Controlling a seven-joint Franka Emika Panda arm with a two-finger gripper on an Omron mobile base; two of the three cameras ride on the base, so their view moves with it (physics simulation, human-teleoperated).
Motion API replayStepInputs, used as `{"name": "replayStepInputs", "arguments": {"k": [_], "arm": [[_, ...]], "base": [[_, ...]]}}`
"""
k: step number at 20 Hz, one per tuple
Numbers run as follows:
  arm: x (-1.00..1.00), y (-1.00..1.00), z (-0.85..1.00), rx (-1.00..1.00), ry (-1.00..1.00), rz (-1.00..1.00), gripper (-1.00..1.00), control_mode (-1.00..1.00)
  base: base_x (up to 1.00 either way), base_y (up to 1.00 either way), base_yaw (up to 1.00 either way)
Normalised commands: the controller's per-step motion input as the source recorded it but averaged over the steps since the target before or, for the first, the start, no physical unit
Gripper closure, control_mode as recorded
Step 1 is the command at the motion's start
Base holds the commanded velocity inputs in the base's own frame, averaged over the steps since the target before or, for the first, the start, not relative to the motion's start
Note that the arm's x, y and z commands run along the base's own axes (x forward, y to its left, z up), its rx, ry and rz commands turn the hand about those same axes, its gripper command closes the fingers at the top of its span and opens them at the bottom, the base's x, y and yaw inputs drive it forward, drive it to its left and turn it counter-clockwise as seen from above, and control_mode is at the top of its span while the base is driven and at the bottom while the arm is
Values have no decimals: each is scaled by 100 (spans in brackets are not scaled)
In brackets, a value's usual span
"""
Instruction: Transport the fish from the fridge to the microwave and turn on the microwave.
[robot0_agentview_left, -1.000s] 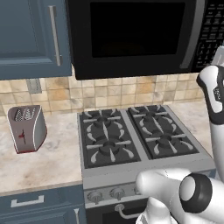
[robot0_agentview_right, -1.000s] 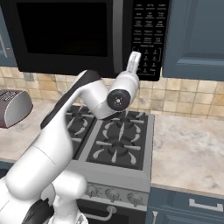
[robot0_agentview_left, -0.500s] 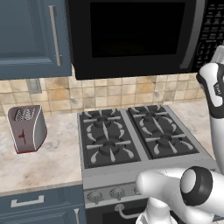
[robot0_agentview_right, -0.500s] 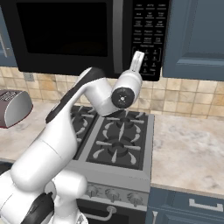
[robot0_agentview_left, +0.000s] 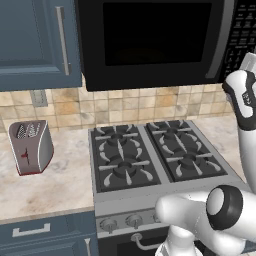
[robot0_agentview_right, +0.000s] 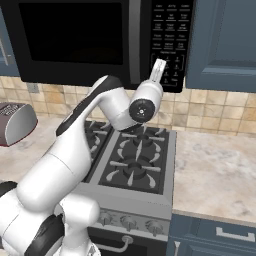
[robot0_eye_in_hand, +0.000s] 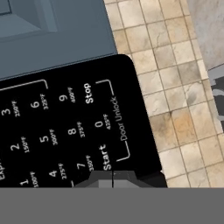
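The microwave hangs above the stove, black, with its door closed. Its keypad sits on the right side. My gripper is raised in front of the keypad's lower part, pointing at it, with both fingers pressed together and nothing between them. In the hand view the keypad is very close, and the shut gripper sits just below the Start button. In the left base view the gripper is at the right edge by the keypad. The fish is hidden, and the fridge is out of view.
A gas stove lies below the microwave. A silver toaster stands on the counter at the left. Dark blue cabinets flank the microwave, and a marbled counter extends to the right of the stove.
The arm has lifted the shut gripper up and forward, closer to the lower part of the microwave keypad. Nothing else has moved.
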Motion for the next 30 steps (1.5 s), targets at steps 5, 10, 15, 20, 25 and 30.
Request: {"name": "replayStepInputs", "arguments": {"k": [5, 10, 15, 20, 25, 30], "arm": [[12, -8, -3, 3, 0, 0, 100, -100], [12, -8, -5, 3, 0, 0, 100, -100], [16, -1, -3, 3, 0, 0, 100, -100], [19, 0, 0, 3, 0, 0, 100, -100], [26, -2, -1, 5, 0, 0, 100, -100], [30, -7, -6, 5, 0, 0, 100, -100]], "base": [[0, 0, 0], [0, 0, 0], [0, 0, 0], [0, 0, 0], [0, 0, 0], [0, 0, 0]]}}
